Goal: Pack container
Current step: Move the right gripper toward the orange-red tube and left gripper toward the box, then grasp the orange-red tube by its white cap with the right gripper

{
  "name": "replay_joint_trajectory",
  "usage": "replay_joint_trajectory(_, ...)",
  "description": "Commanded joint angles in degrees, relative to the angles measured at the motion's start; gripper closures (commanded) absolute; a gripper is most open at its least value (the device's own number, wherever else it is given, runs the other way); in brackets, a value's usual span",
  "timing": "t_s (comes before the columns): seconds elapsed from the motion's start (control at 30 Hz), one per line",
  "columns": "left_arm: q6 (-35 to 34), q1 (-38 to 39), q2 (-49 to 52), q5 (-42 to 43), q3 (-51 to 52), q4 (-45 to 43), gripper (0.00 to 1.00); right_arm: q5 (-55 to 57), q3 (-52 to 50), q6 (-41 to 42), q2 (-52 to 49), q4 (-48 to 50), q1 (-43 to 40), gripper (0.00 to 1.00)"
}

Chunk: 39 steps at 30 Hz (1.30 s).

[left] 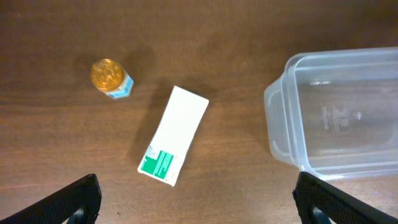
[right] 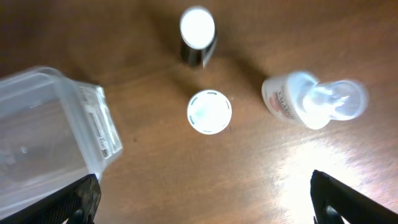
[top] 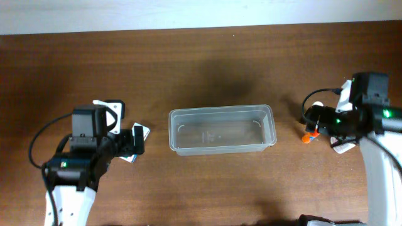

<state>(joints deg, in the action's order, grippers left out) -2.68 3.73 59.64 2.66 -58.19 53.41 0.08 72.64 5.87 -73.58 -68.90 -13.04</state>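
Observation:
The clear, empty container [top: 221,149] stands in the middle of the table. My left gripper [top: 135,142] is open and empty to its left. In the left wrist view the open fingers [left: 199,202] frame bare table. A white box with a green label [left: 173,135] lies just ahead of them. A small gold-capped bottle [left: 111,78] stands further left, and the container [left: 277,106] is at the right. My right gripper [right: 202,199] is open and empty to the container's right. Ahead of it stand a white-capped bottle [right: 209,112] and a dark bottle [right: 198,37]. A white bottle [right: 311,99] stands upright.
The table is dark brown wood, with a pale wall edge along the back. An orange piece [top: 307,138] shows under the right arm in the overhead view. The container's corner [right: 93,124] sits at the left of the right wrist view.

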Motion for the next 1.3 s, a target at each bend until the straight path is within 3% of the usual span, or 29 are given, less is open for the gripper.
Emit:
replay_joint_trajectory(0.0, -0.37, -0.15, 3.58, 1.22, -1.22, 0.31, 0.01, -2.03, 0.59, 0.17, -8.37, -0.79, -1.29, 0.01)
replay_joint_trajectory(0.17, -0.37, -0.15, 4.76, 1.22, -1.22, 0.28, 0.01, -1.99, 0.59, 0.17, -16.44, -0.09, -1.29, 0.04)
replay_joint_trajectory(0.5, -0.37, -0.15, 4.74, 1.2, -1.2, 0.28, 0.01, -1.97, 0.59, 0.2, -18.82, 0.09, -1.29, 0.49)
replay_joint_trajectory(0.7, -0.37, -0.15, 4.74, 1.22, -1.2, 0.28, 0.0, -1.97, 0.59, 0.17, -18.82, 0.11, -1.29, 0.65)
replay_joint_trajectory(0.93, -0.37, -0.15, 4.74, 1.22, -1.22, 0.28, 0.01, -1.99, 0.59, 0.17, -18.82, 0.09, -1.29, 0.77)
replay_joint_trajectory(1.27, -0.37, -0.15, 4.74, 1.22, -1.2, 0.31, 0.01, -2.03, 0.68, 0.17, -18.75, 0.09, -1.22, 0.82)
